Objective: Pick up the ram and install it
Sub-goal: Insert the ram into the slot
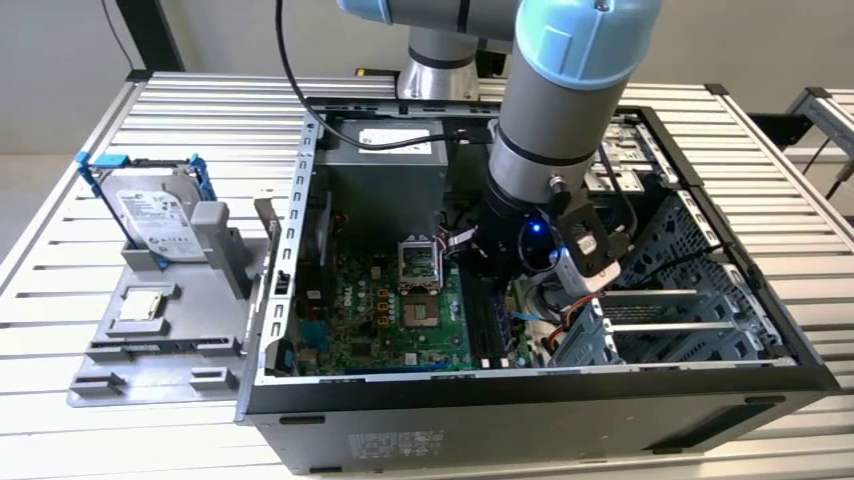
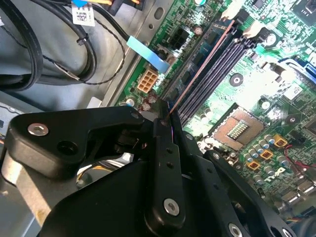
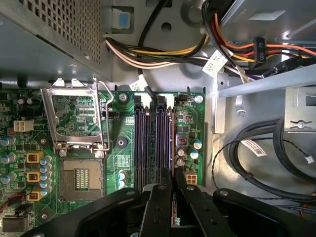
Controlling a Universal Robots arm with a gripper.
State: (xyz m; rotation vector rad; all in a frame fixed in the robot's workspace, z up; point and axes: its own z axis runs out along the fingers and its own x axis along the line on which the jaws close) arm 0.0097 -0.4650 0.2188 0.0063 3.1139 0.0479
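The hand (image 3: 173,190) is shut on the ram (image 2: 197,71), held edge-on over the slots (image 3: 154,140) inside the open case (image 1: 534,385) on the counter (image 1: 80,440); labels unreadable

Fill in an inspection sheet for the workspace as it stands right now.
Surface: slatted metal table with an open case on it.
Job's things: ram seen edge-on, lined up along the slots; cannot tell if it is seated.
Clutter: drive standing in a grey fixture at the exterior view's left; socket open and bare.
Grippers: gripper inside the case, shut on the ram.
Cables: coloured wires beyond the slots; black cables looped on the case floor beside the board, apart from the fingers.
Surroundings: another metal frame at the exterior view's right edge.
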